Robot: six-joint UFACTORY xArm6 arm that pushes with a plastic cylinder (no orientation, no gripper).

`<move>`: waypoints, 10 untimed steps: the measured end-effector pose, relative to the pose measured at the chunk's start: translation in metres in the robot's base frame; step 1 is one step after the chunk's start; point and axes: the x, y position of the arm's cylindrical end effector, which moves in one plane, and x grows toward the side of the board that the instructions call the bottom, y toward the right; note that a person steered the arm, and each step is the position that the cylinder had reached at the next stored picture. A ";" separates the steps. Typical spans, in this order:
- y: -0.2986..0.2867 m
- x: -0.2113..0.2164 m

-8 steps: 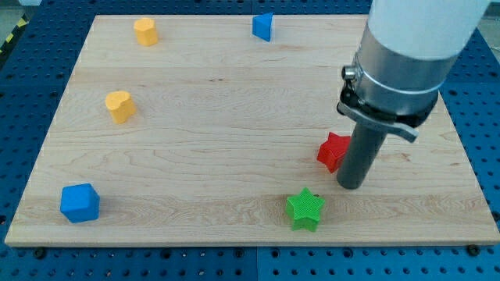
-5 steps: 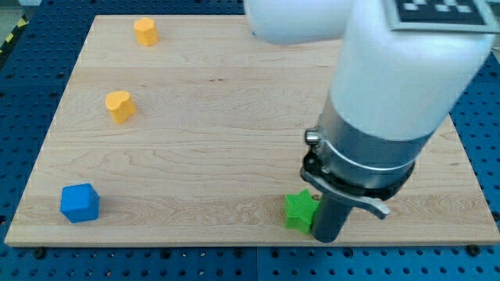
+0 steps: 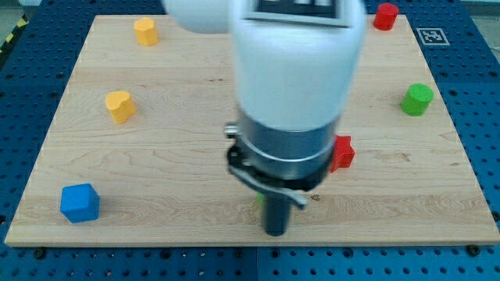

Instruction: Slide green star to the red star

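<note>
1. Left edge of the bench [image 3: 195, 211]: a blue block [image 3: 80, 202], angular in shape, sits near the bottom-left corner. An orange block [image 3: 119, 105] lies farther up the left side, and a second orange block [image 3: 144, 31] sits near the top-left corner. All three are well apart from the work area.
2. Bottom edge, centre: my tip [image 3: 276, 232] rests close to the bottom edge. The arm body blocks most of the bench centre. This rig has no pincer, so no apart or together state applies; the rod pushes only.
3. Green star [image 3: 259, 198]: only a thin green sliver shows, just beside the rod's left flank. Whether the tip touches it cannot be determined.
4. Red star [image 3: 341, 153]: partly visible at the arm's right flank, up and to the right of the tip.
5. Right side: a green cylinder [image 3: 417, 99] sits near the right edge; a red cylinder [image 3: 384, 16] sits near the top-right corner.
6. Hazard assessment: the tip appears to lie on the bottom-edge side of the green star. A push from this side would likely drive the green star up the bench, away from the bottom edge. An off-centre contact on a star point could spin the block aside. The rod could also displace the red star.
</note>
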 end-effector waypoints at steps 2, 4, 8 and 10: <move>0.011 -0.012; -0.052 -0.012; -0.088 -0.075; -0.067 -0.047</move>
